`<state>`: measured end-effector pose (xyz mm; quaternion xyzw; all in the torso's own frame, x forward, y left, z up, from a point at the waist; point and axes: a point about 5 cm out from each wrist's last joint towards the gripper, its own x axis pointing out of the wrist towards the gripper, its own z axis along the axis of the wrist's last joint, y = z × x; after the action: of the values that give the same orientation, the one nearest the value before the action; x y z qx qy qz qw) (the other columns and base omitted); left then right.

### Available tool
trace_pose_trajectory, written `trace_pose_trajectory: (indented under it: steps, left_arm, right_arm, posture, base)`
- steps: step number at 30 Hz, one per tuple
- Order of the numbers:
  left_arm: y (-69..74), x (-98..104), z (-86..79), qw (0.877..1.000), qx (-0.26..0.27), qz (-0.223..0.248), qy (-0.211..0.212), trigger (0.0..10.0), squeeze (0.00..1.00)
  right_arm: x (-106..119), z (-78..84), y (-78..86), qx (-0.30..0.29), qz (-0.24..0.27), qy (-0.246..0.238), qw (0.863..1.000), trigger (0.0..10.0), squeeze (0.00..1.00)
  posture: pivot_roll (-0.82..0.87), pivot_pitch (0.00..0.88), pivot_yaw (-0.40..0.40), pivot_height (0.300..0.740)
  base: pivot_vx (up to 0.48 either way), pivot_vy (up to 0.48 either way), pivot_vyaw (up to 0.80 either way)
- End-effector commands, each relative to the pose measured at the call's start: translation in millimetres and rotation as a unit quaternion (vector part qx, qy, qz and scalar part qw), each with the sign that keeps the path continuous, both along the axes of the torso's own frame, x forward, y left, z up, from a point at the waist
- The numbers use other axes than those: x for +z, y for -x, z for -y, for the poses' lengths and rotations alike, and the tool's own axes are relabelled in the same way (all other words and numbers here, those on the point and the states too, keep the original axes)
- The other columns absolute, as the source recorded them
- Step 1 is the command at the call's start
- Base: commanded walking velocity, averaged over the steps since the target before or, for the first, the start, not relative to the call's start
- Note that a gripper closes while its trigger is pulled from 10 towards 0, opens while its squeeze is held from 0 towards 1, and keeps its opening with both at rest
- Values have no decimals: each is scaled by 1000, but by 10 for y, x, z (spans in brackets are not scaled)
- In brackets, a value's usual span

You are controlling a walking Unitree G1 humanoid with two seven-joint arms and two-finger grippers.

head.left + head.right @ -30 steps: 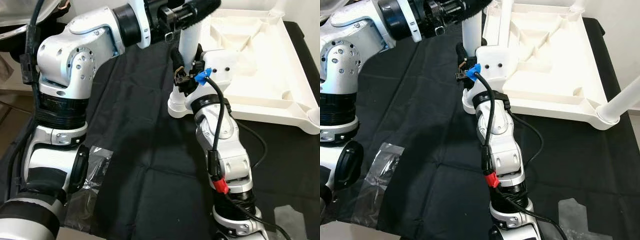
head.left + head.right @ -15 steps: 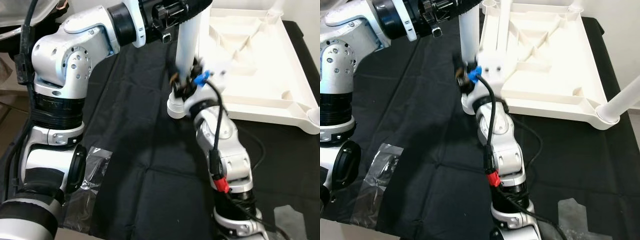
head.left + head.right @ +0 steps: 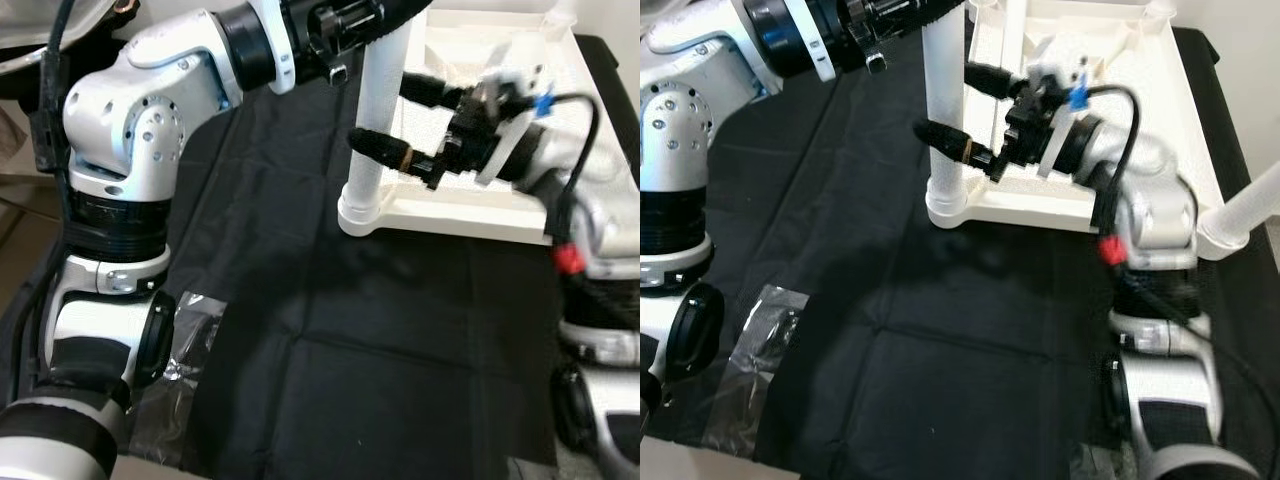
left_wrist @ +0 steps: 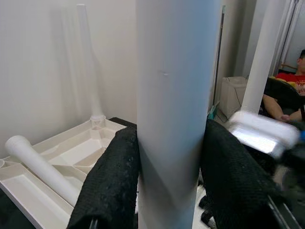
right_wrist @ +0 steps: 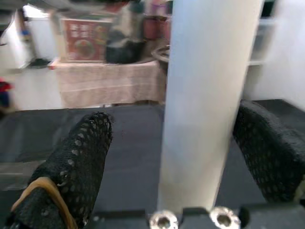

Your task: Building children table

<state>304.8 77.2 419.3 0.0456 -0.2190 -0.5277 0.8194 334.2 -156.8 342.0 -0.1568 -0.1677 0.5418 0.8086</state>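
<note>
**Both grippers on one white leg at the tabletop's corner**

Grippers first: my left gripper (image 4: pixel 169 191) is clamped on the upper part of the white table leg (image 3: pixel 378 120), its pads pressed to both sides of the tube. My right gripper (image 3: pixel 395 120) straddles the same leg lower down, fingers spread apart with a gap on each side, so it is not gripping.

Taking the upturned tabletop (image 3: pixel 520 205) as my landmark: it lies underside up on the black cloth (image 3: pixel 330 330), a ribbed white plastic tray. I judge it light but stiff, and likely to slide on the cloth if pushed sideways. The leg stands upright at its near left corner, foot in the corner socket (image 3: pixel 362 215). It looks like a smooth, hollow, rigid tube, slippery under the pads, so low on the leg seems the steadier hold.

Another leg (image 3: pixel 1252 215) rises at the tabletop's near right corner, close to my right arm. Left of the tabletop the cloth offers open room. A clear plastic wrapper (image 3: pixel 185 335) lies well away, near the cloth's front edge.
</note>
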Motion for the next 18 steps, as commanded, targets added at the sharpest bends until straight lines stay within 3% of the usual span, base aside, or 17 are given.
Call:
trace_pose_trajectory:
  steps: [1,2,3,4,18]
  left_arm:
    - [37,-62,26,999,-26,-6,-19,0,0]
    - [37,-62,26,999,-26,-6,-19,0,0]
    - [31,-60,44,999,-27,-6,-19,0,0]
    - [26,-57,62,999,-27,-6,-20,0,0]
    - [54,-33,28,999,-32,-5,-21,0,0]
  right_arm:
    - [56,-30,-55,18,6,13,1000,10000,0]
    - [56,-30,-55,18,6,13,1000,10000,0]
    - [118,-42,-107,30,5,8,1000,3843,0]
    - [157,-66,-141,44,3,8,999,0,0]
    - [99,-100,-200,86,-1,33,996,0,0]
  posture:
    - [47,248,35,740]
    - [47,248,35,740]
    - [48,248,35,740]
    - [52,251,35,740]
    - [61,247,33,740]
  base:
    - [0,0,0]
    - [0,0,0]
    - [0,0,0]
    - [0,0,0]
    - [0,0,0]
